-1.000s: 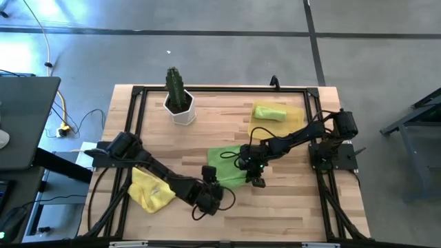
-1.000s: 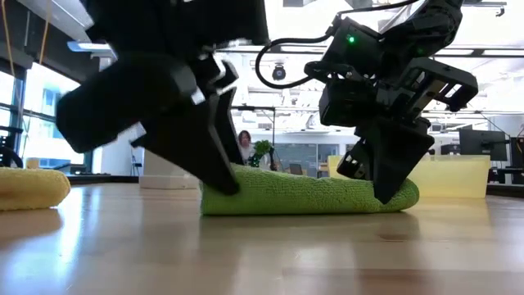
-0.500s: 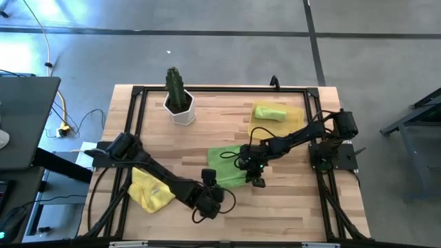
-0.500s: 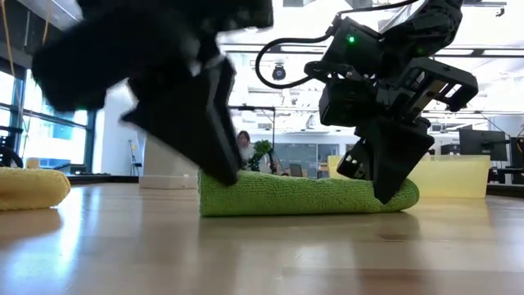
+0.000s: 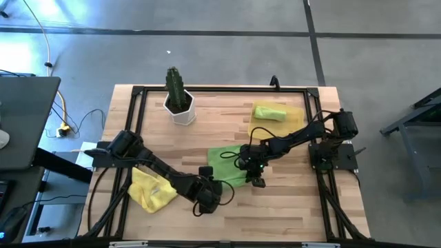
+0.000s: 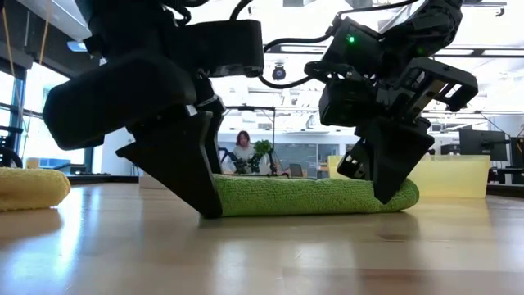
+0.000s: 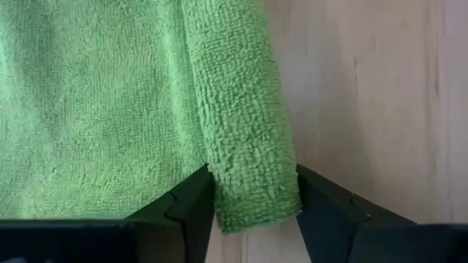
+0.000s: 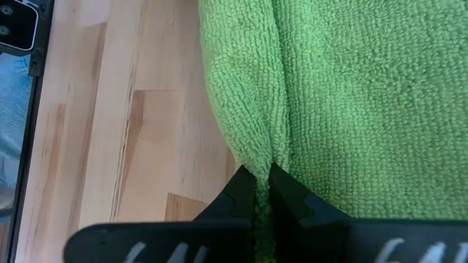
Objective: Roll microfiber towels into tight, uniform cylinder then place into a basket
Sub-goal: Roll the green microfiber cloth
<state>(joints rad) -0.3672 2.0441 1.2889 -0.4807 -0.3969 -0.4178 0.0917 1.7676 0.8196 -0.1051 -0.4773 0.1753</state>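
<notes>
A pale wooden table (image 5: 207, 138) framed by black rails stands on a grey concrete floor (image 5: 207, 55); the low view looks across it into a bright, glazed room where a person (image 6: 243, 152) sits far behind. At mid-table the partly rolled green towel (image 5: 226, 164) lies with its rolled edge between the left gripper's (image 7: 254, 201) parted fingers and pinched by the right gripper (image 8: 263, 191), whose fingers are closed on it. A rolled green towel (image 5: 269, 111) sits in the yellow basket (image 5: 296, 114) at the far right, a crumpled yellow towel (image 5: 150, 191) lies near the left front, and a potted cactus (image 5: 178, 96) stands at the far left.

The left claw (image 6: 192, 176) hides one end of the green towel (image 6: 311, 197).
</notes>
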